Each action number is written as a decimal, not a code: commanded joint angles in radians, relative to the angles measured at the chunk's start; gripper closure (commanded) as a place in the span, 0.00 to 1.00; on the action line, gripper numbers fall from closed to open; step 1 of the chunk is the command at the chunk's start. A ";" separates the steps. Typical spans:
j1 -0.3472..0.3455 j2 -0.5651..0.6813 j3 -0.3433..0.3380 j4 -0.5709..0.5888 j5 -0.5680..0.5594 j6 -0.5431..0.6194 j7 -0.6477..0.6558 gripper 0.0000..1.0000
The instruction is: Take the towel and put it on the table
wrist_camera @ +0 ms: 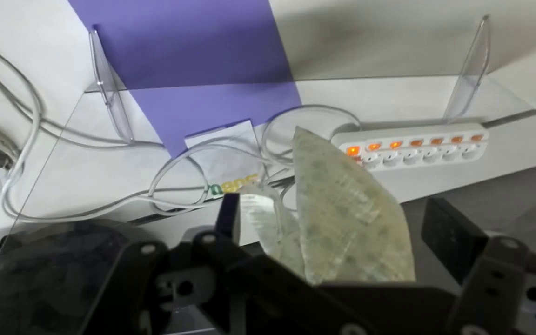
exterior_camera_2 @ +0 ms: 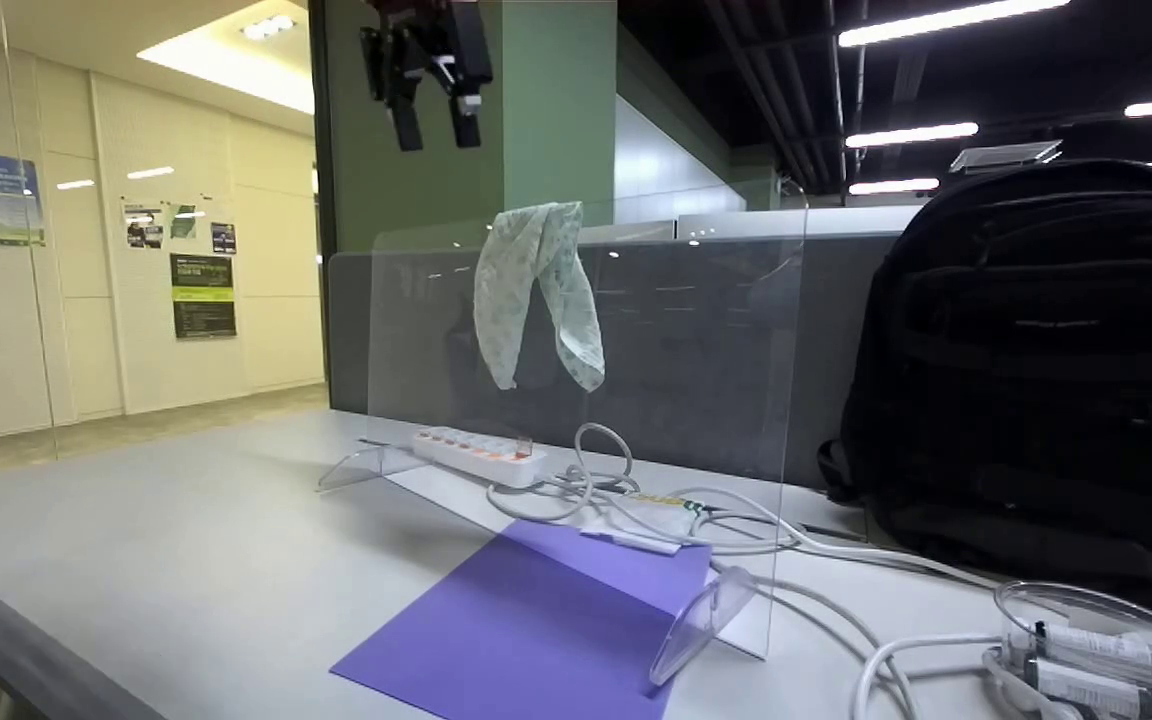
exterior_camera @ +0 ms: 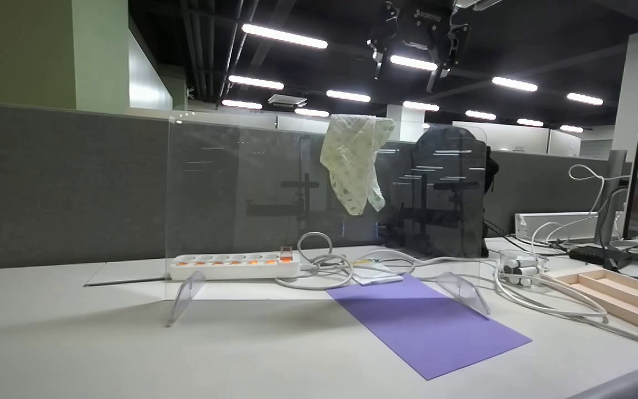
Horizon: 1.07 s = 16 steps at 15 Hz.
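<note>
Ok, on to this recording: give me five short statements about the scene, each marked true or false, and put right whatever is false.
1. The towel hangs over the top edge of the clear panel. True.
2. The fingers are shut on the towel. False: the fingers stand apart, above the towel, with nothing held.
3. The purple sheet extends to both sides of the clear panel. True.
4. The power strip is completely unlit. False: in the wrist view, the power strip glows orange in places.
5. A black backpack stands at the right in an exterior view. True.
</note>
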 commanded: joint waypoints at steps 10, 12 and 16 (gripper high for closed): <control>-0.037 0.208 -0.012 0.119 -0.148 0.101 0.025 0.00; -0.024 0.240 -0.015 0.139 -0.141 0.100 0.012 0.00; -0.007 0.299 -0.020 0.177 -0.146 0.103 -0.013 0.00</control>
